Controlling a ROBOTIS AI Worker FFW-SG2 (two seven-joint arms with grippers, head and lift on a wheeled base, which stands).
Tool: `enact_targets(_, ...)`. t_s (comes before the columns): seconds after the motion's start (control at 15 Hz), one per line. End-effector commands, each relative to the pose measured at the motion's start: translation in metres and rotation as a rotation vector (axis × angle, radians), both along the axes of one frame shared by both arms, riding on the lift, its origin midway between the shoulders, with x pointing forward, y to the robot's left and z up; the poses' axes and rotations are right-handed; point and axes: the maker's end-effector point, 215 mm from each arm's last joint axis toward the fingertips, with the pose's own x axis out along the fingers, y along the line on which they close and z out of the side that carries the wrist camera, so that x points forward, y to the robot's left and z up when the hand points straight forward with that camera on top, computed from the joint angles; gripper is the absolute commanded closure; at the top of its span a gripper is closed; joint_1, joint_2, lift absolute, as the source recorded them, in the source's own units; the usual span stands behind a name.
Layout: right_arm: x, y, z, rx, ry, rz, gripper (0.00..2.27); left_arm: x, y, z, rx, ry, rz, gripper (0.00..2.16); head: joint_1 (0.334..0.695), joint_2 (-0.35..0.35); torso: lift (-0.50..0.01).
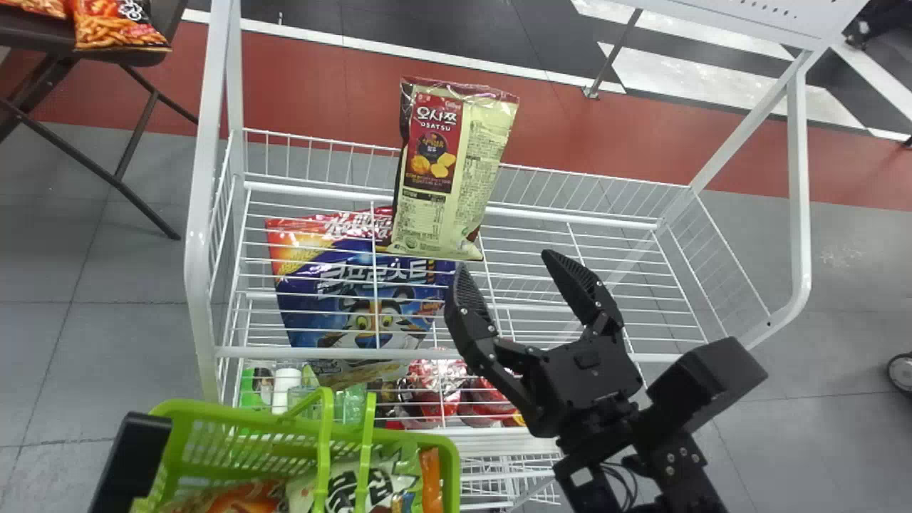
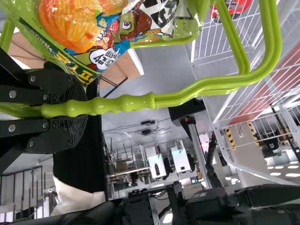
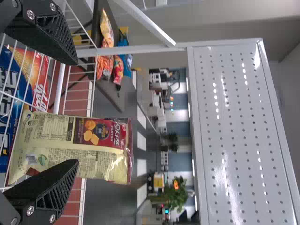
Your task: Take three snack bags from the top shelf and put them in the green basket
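Top shelf [image 1: 570, 216]: white wire grid with raised wire sides, open to the dark red strip of floor beyond. One snack bag [image 1: 445, 171] stands upright on the grid, left of centre. Beneath the wires, toward the left, is a blue cereal bag [image 1: 356, 306]; its exact tier cannot be told. Red packs [image 1: 436, 388] sit lower, toward the near side, with a white cup-like item [image 1: 286, 385] to their left. Table [image 1: 21, 35]: dark top, far left, bearing several snack packets [image 1: 117, 27]; its legs stand on grey floor [image 1: 43, 263].
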Motion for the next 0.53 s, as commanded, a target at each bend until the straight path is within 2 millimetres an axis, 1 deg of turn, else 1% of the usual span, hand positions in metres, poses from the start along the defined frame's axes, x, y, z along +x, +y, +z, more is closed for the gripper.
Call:
enact_targets(0.0, 0.000, 0.000, -0.016, 0.001, 0.065, -0.011, 0.06, -0.008, 0.005, -0.001, 0.004, 0.023, 0.017, 1.54, 0.695, -0.350, -0.028)
enact_targets(0.2, -0.008, -0.012, -0.027, 0.013, 0.107, -0.026, 0.06, -0.015, 0.008, -0.006, 0.020, 0.045, 0.030, 1.54, 0.695, -0.350, -0.028)
enact_targets(0.47, -0.014, -0.022, -0.026, 0.030, 0.112, -0.033, 0.06, -0.017, 0.006, -0.004, 0.016, 0.043, 0.023, 1.54, 0.695, -0.350, -0.028)
